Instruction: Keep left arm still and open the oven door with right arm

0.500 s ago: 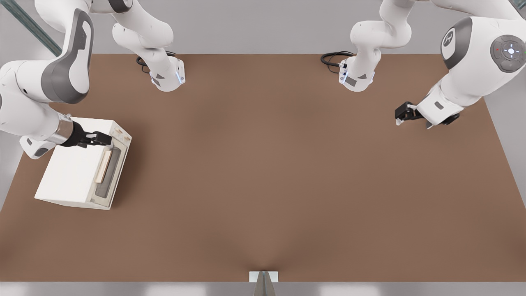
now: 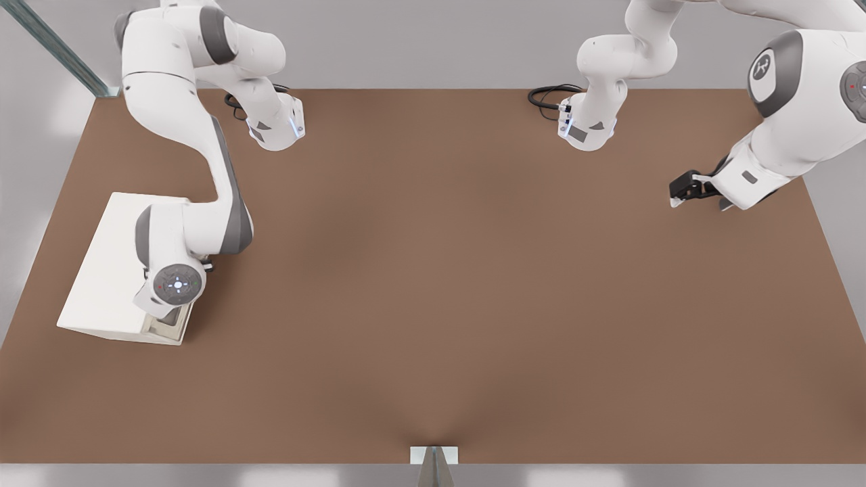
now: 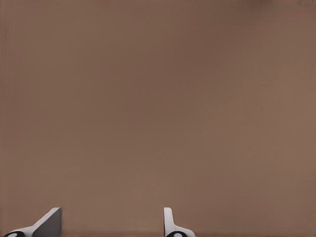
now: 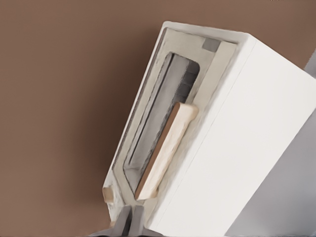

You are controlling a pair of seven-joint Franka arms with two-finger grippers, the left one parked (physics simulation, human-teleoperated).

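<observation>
While the oven door (image 4: 163,123) is sitting shut at the table's left edge, I am holding the gripper (image 4: 129,221), fingers pressed together, just off one end of the handle (image 4: 165,150), along its long axis.

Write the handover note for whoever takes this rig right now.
Gripper: over the oven's front by the knob end of the door, holding nothing; its fingers look close together.
Oven door: shut flush in its frame, handle untouched.
Oven: on the table at the front view's left, partly under the right arm.
Done: approach only.
Left: grasp the handle, pull the door open.
</observation>
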